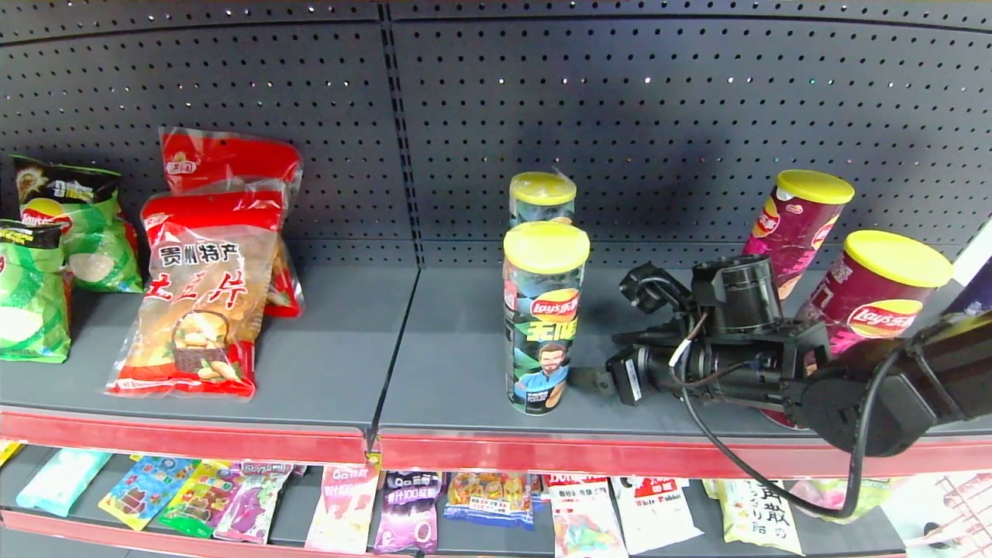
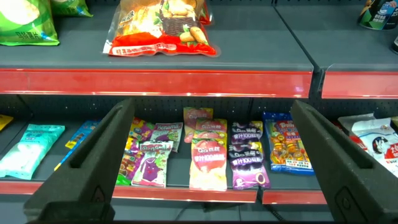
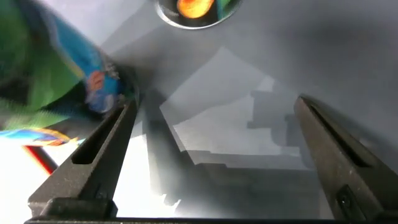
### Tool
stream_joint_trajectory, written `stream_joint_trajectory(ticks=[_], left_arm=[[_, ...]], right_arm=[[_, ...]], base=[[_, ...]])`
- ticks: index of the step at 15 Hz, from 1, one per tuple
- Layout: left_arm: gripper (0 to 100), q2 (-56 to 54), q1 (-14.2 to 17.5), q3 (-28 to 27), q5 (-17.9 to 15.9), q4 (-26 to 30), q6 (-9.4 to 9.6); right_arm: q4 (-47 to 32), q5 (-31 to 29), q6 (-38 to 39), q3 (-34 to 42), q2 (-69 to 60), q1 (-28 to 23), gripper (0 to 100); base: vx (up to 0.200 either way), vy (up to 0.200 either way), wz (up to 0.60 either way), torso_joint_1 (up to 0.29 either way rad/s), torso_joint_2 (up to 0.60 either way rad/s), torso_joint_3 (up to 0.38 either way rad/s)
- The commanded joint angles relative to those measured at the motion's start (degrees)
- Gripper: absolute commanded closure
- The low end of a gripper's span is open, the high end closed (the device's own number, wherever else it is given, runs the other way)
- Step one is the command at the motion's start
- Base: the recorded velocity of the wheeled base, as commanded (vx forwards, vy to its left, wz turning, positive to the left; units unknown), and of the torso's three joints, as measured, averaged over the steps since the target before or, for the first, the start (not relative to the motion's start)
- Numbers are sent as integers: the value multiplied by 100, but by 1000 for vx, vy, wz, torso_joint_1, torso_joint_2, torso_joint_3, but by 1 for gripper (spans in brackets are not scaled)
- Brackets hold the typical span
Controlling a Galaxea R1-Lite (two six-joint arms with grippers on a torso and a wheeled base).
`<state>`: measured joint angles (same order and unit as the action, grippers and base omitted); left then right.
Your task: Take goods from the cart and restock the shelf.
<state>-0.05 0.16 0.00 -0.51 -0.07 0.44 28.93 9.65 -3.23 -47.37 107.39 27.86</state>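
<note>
Right gripper [image 3: 214, 109] spread wide, empty, low on the shelf [image 1: 465, 349] just right of the front green can [image 1: 545, 318], which stands upright, long axis vertical, off the gripper's tips; right arm nearer by far, left gripper [image 2: 212, 106], also wide, hangs below and left of the can.

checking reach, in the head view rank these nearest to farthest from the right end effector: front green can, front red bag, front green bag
1. front green can, centre, just beside the right end effector
2. front red bag, left section
3. front green bag, far left edge
</note>
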Motion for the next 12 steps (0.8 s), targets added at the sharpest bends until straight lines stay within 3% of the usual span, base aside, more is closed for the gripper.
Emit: stream_joint_trajectory(ticks=[1,12], left_arm=[[0,5,2,0,-2,-1,0],[0,5,2,0,-2,-1,0]], right_arm=[[-1,1,7,79,-86,62,0],[8,1,7,316,-183,247,0]], base=[[0,0,0,0,0,0],[0,0,0,0,0,0]])
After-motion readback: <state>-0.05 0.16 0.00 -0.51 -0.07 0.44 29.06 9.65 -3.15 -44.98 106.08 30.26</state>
